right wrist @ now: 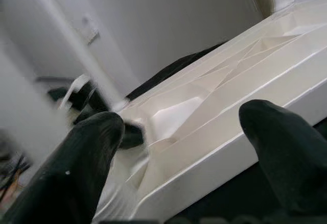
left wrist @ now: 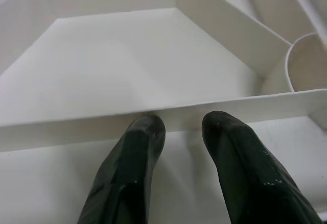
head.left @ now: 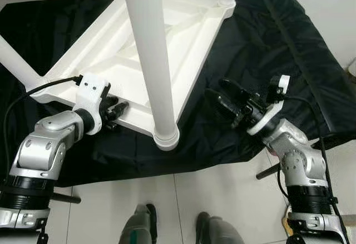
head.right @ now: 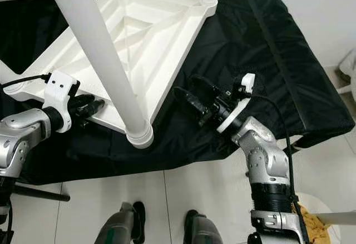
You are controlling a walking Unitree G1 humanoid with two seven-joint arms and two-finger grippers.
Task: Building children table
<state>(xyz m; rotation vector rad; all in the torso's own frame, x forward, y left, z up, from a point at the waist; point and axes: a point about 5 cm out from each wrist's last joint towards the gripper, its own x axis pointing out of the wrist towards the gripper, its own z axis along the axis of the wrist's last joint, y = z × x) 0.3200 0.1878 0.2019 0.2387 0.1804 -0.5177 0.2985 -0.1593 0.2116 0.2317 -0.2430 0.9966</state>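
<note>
White ribbed plastic upturned tabletop (head.left: 139,44): stiff, light, slick; grip rim. Left hand (head.left: 118,110) is at rim, right hand (head.left: 219,96) gapes empty

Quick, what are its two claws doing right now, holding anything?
Left gripper: fingers close together on the rim of the upturned white table.
Right gripper: open, holding nothing, over the black cloth beside the table.

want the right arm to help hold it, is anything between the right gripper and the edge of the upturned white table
Nothing visible. The right gripper hovers open over the black cloth, fingers aimed at the near edge of the white table, with bare cloth between. The left gripper is already at that table's rim beside the near leg.
</note>
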